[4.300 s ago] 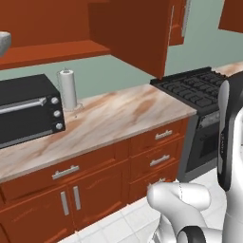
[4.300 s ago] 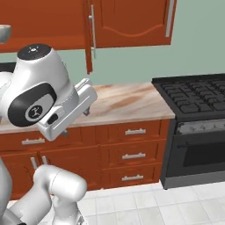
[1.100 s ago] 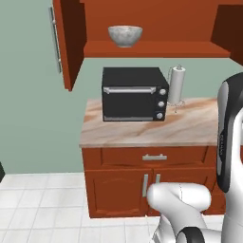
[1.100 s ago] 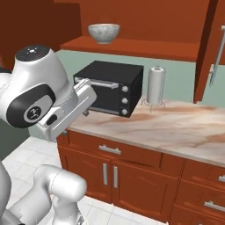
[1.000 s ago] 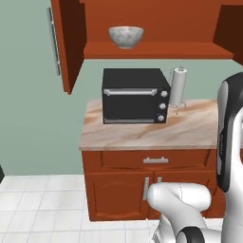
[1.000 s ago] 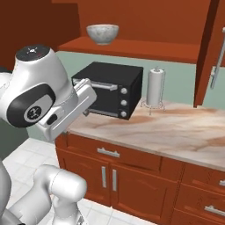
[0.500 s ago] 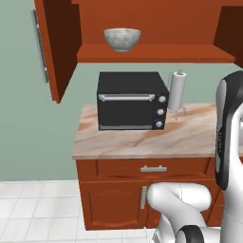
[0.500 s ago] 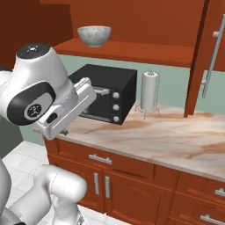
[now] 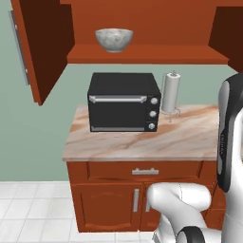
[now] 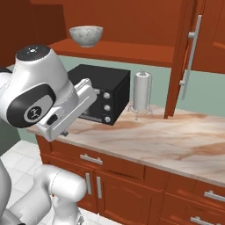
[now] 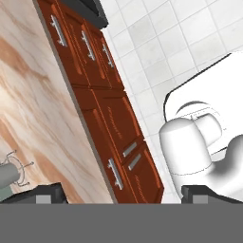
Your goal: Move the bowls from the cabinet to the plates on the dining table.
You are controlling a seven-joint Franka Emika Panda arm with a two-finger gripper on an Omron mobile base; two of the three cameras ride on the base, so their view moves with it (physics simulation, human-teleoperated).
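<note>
Kitchen wall of red-brown wood: we face the open cabinet with one bowl on its shelf, nothing in hand.

Left base view: the speckled, marble-like bowl, round and deep, sits near the shelf's left end and front edge, above a boxy black oven at the worktop's back left; a white paper roll stands upright just beside the oven. Right base view: we should lift the arm clear of the oven top, approach the bowl from the front and pinch its rim without nudging it off the edge; the door hangs open with its long grey bar handle. Hand view: the gripper looks down at veined marble and glossy drawer fronts, fingers spread wide, holding nothing.
</note>
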